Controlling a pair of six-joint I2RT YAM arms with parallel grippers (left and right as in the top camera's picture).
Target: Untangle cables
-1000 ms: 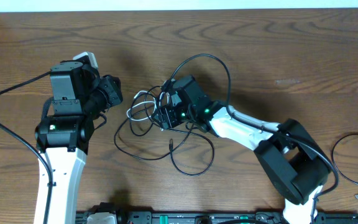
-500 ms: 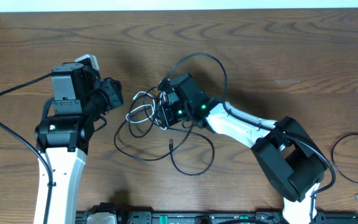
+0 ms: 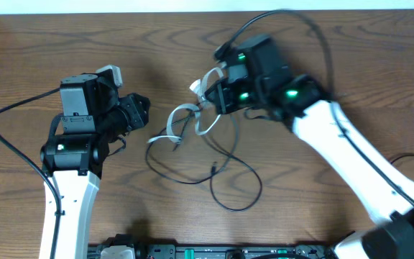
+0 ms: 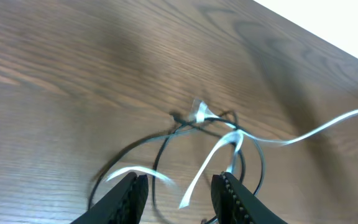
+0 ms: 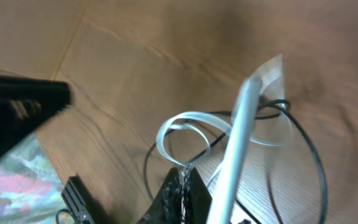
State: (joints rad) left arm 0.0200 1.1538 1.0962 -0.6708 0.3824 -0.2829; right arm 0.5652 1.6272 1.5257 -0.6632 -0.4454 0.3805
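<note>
While pinching the white cable (image 3: pixel 183 110) in the right gripper (image 3: pixel 211 91), pull it clear of the black cables (image 3: pixel 230 170), then pin those with the half-spread, empty left gripper (image 3: pixel 141 111).

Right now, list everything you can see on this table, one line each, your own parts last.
white cable: one, white, held up from the tangle at table centre by the right jaws
thin black cables: number unclear, black, looped under and beside the white one
separate black cable: one, black, right edge, partly hidden by the right arm
table: one, brown wood
left arm: one, white and black, left side; left jaws open, empty, facing the tangle
right arm: one, white and black, reaching in from the right; right jaws shut on the white cable
</note>
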